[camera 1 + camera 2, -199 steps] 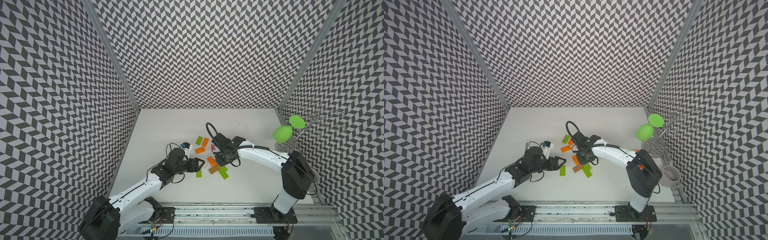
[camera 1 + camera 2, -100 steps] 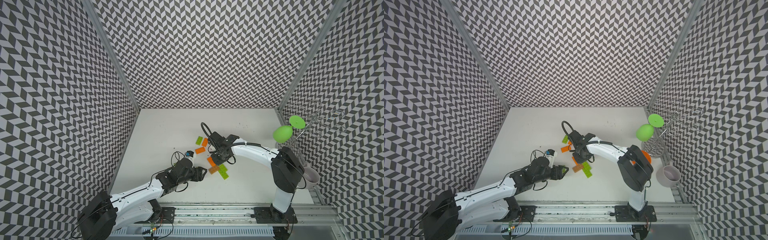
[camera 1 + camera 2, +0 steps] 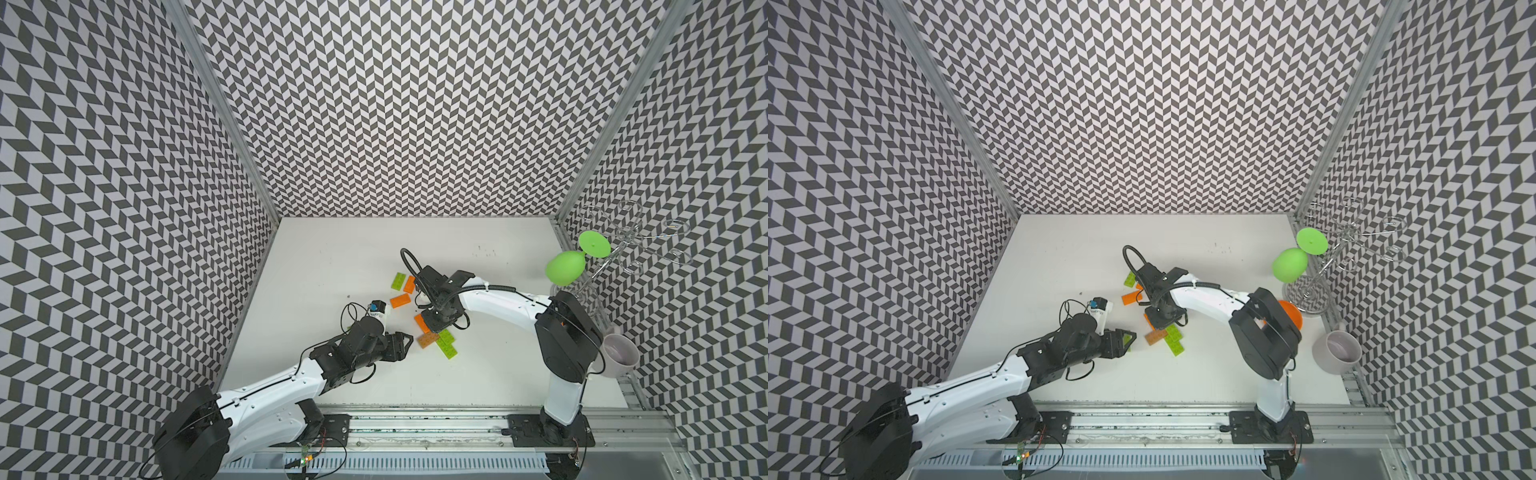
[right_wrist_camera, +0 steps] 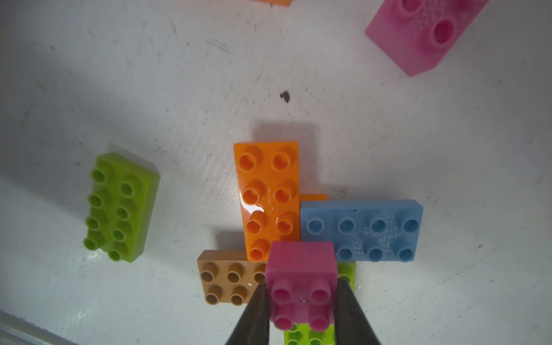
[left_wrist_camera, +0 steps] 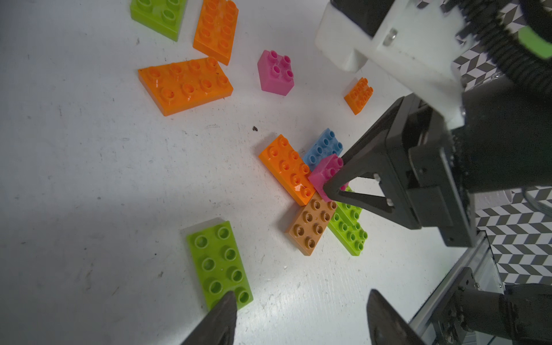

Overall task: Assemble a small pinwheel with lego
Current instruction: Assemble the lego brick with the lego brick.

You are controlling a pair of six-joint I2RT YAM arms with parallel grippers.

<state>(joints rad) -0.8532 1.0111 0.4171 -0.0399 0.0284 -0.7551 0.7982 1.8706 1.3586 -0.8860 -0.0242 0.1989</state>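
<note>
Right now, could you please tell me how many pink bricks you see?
2. One pink brick is held by the right gripper at the joined bricks; the loose pink brick lies on the table, apart. Others may hide under arms.

White, scuffed tabletop point(image 5: 89, 149). One lime green brick point(image 5: 219, 264) lies alone. Near it an orange brick point(image 5: 286, 168), blue brick point(image 5: 324, 148), brown brick point(image 5: 312, 222) and second lime green brick point(image 5: 349, 230) meet in a cross. Farther off lie a loose pink square point(image 5: 276, 73), three more orange bricks point(image 5: 185, 85) and a third lime green brick point(image 5: 158, 16).
</note>
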